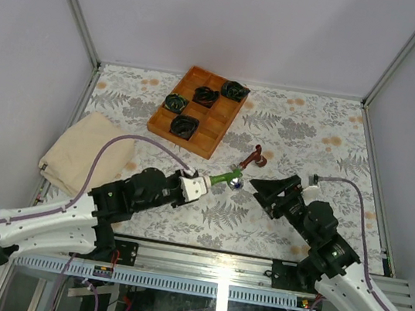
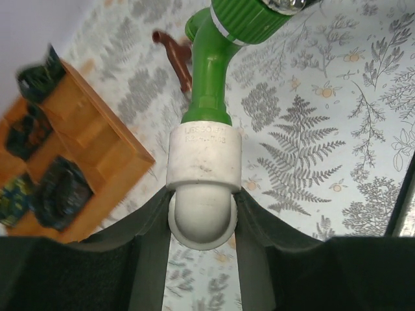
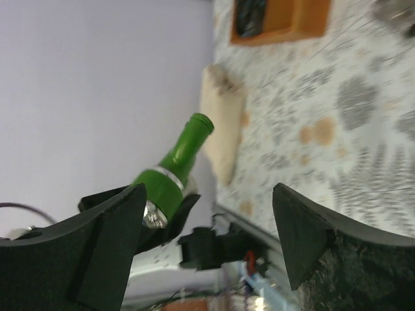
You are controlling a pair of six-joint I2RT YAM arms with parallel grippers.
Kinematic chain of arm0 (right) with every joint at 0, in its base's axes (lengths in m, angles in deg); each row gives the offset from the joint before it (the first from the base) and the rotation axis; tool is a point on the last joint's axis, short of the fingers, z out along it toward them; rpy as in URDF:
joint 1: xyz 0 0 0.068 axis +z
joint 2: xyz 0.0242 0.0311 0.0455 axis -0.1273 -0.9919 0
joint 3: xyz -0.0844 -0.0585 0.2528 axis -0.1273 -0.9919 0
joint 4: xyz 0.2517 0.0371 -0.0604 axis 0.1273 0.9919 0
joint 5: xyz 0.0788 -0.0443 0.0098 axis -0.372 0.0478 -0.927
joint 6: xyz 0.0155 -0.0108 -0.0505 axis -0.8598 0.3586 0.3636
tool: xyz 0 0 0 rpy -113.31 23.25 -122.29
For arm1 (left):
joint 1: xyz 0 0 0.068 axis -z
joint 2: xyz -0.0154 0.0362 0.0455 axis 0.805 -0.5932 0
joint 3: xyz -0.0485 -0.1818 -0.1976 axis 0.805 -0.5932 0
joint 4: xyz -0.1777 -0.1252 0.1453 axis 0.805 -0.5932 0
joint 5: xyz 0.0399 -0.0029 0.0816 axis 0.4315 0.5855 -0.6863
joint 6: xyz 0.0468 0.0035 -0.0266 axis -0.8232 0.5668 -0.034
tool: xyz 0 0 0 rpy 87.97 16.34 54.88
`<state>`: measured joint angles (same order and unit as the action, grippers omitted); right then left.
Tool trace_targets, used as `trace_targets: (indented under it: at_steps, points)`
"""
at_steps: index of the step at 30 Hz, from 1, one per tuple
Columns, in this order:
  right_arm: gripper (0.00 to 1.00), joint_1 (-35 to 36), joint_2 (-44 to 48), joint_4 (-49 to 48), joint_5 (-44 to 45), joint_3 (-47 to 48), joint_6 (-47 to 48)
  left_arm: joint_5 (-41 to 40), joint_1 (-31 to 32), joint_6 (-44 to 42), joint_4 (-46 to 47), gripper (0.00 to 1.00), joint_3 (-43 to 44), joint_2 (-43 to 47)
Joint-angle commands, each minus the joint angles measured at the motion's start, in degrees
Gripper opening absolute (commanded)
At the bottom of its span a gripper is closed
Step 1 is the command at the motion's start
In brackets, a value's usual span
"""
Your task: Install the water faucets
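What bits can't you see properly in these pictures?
Red-brown faucet: left wrist view, the green faucet in front covers part of it.
Green faucet's head: left wrist view, cut off by the top edge.
Wooden tray: right wrist view, blurred and cut off by the top edge.
Coiled bundles: top view, too small to tell what they are.

The green faucet (image 1: 227, 179), white elbow (image 2: 202, 168) and red-brown faucet (image 1: 254, 159) stand out against the grey fern-print table cover (image 1: 312, 132).
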<state>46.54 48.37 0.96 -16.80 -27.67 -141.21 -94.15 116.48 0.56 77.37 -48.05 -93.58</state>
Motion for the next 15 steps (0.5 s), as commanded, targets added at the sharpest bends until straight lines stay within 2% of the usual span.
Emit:
trace_targets:
  at_steps: [1,7,10,15]
  points:
    - [0.85,0.24,4.71,17.79,15.28,3.71,8.54,7.52,-5.55,19.01,2.16,0.00,1.13,-4.37]
    - [0.85,0.24,7.38,20.66,19.25,5.09,11.11,44.06,-21.15,40.16,11.18,0.00,-1.86,-15.19]
    - [0.85,0.23,7.32,20.96,19.84,5.59,12.03,51.62,-25.84,49.57,18.50,0.00,-3.88,-19.69]
    - [0.85,0.24,6.54,20.16,19.14,5.55,12.14,62.15,-28.77,55.05,22.31,0.02,-4.21,-28.07]
